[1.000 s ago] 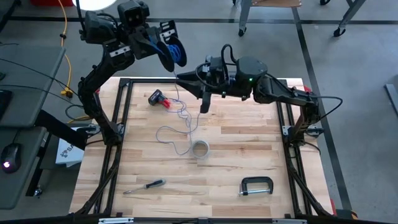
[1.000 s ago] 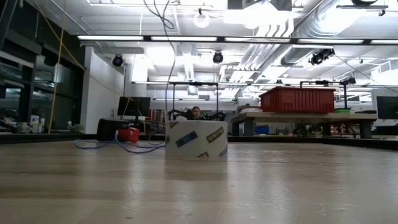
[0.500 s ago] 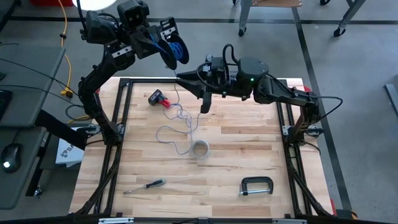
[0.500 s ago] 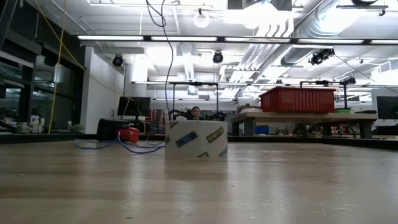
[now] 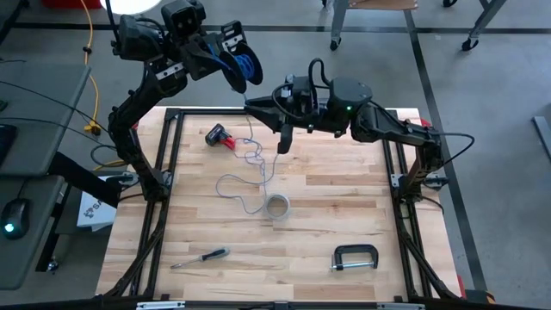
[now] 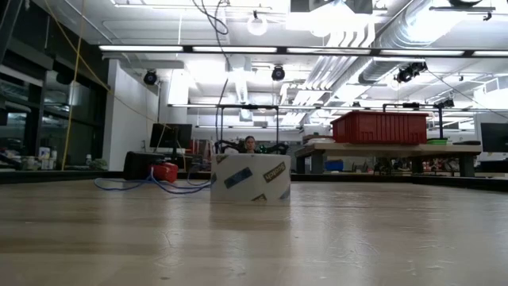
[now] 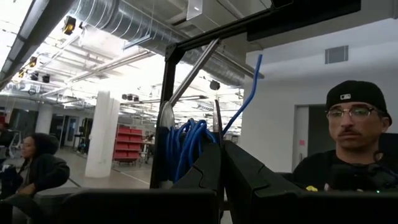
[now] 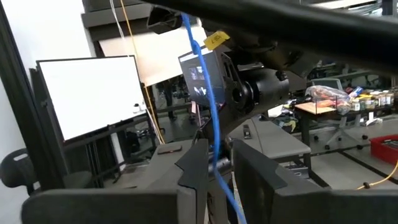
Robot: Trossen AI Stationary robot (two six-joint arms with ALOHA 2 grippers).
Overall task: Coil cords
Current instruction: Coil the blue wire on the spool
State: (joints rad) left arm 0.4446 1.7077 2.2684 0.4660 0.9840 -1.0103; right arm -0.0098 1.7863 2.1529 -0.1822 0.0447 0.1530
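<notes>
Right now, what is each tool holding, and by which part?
The left tool, raised beyond the table's back edge, is shut on the rim of a black spool holding the coiled end of the blue cord. The right tool pinches its straight run.

dark jointed arms, black cables

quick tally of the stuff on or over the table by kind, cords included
cords: 1, blue cord, coiled on a spool in the left pincer, tail running down through the right pincer to loops on the wood
tape roll: 1
screwdriver: 1
c-clamp: 1
red and black device: 1
black spool: 1
total: 6
</notes>
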